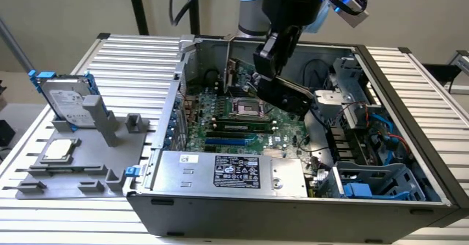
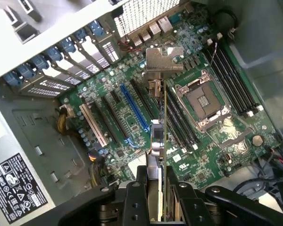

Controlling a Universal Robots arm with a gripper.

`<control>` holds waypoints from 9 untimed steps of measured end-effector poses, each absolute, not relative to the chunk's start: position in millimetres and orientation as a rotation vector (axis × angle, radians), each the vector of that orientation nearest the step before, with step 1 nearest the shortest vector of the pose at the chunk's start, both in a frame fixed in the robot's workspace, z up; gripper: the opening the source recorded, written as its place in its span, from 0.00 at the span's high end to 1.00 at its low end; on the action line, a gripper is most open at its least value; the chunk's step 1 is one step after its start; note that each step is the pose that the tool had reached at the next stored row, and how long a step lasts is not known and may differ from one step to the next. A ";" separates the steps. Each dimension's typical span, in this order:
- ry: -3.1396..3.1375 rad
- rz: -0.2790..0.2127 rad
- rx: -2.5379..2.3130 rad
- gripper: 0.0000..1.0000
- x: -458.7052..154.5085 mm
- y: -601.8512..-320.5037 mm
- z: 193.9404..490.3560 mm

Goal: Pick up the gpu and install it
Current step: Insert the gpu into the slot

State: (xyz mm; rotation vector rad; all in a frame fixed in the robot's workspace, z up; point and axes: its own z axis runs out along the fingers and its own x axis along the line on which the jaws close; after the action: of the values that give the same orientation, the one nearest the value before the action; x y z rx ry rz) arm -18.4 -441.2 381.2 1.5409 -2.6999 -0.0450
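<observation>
The gpu (image 2: 164, 117) shows edge-on in the wrist view, with its silver end bracket (image 2: 162, 59) at the far end. It hangs above the motherboard (image 2: 132, 94), over the row of slots beside the blue slot (image 2: 134, 113) and apart from them. My gripper (image 2: 161, 190) is shut on the card's near end, a black finger on each face. In the exterior view the gripper (image 1: 262, 83) reaches down into the open computer case (image 1: 293, 217), and the gpu's green board (image 1: 240, 73) stands upright over the back of the motherboard.
The empty CPU socket (image 1: 245, 109) lies just under the gripper. The power supply box (image 1: 227, 172) fills the case's front, with drive cages and cables (image 1: 366, 140) on the exterior view's right. A grey fixture (image 1: 81, 162) outside holds a hard drive (image 1: 67, 99) and a CPU chip (image 1: 60, 150).
</observation>
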 end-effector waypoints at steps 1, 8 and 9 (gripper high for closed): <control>-2.686 -0.045 1.566 0.73 -18.5 -441.2 380.6; -2.583 -0.041 1.735 0.73 -18.5 -441.3 374.8; -2.568 -0.043 1.759 0.73 -18.5 -441.2 374.0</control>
State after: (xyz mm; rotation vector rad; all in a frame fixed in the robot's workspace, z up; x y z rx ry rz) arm -18.5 -441.2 374.0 1.7592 -2.5681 -0.0432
